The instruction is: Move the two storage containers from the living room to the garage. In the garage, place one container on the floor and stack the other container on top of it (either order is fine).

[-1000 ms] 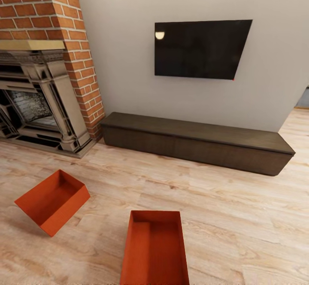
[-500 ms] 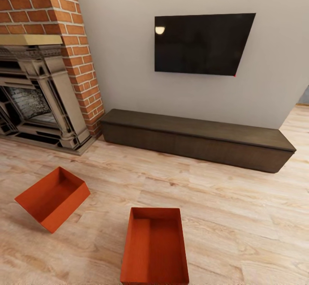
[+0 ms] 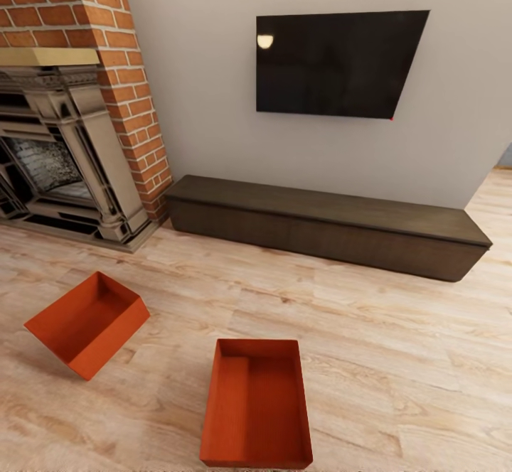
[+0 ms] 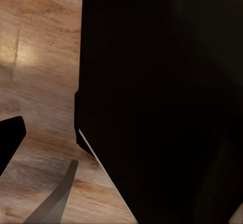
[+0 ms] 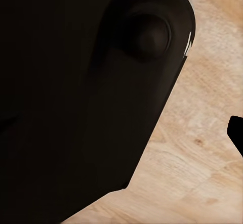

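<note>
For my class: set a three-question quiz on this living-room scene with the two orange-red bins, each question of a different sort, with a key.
1. True or false: both storage containers lie on the wood-plank floor.
2. Multiple choice: What hangs on the wall above the long dark cabinet? A) a mirror B) a black TV C) a shelf
3. Fill in: The container lying at an angle is the one nearer the brick ____.

Key: 1 true; 2 B; 3 fireplace.
</note>
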Controlling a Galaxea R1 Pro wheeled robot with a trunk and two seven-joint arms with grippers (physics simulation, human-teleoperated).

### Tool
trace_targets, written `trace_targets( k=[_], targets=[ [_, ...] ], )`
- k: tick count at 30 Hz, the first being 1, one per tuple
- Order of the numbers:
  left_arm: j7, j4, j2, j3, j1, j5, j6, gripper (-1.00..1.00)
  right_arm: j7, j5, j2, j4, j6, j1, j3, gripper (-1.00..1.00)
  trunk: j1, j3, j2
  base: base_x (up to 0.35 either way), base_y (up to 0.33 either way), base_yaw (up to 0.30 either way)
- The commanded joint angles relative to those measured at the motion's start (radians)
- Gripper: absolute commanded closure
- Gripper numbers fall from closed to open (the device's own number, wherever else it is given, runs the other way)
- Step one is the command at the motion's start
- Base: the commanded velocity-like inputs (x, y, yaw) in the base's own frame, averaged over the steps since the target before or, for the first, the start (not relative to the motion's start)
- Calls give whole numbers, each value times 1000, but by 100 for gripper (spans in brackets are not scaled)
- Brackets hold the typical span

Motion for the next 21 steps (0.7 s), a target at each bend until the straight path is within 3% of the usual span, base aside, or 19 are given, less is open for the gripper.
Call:
trace_targets(
  k=[1, 21],
  targets=[
    [-1, 1, 0, 0, 0, 8, -3, -100, 1, -10, 0, 2, -5, -1, 8, -100, 0, -2, 0, 0, 0, 0],
    [-1, 1, 1, 0, 0, 8, -3, -100, 1, -10, 0, 2, -5, -1, 8, -100, 0, -34, 0, 0, 0, 0]
  ],
)
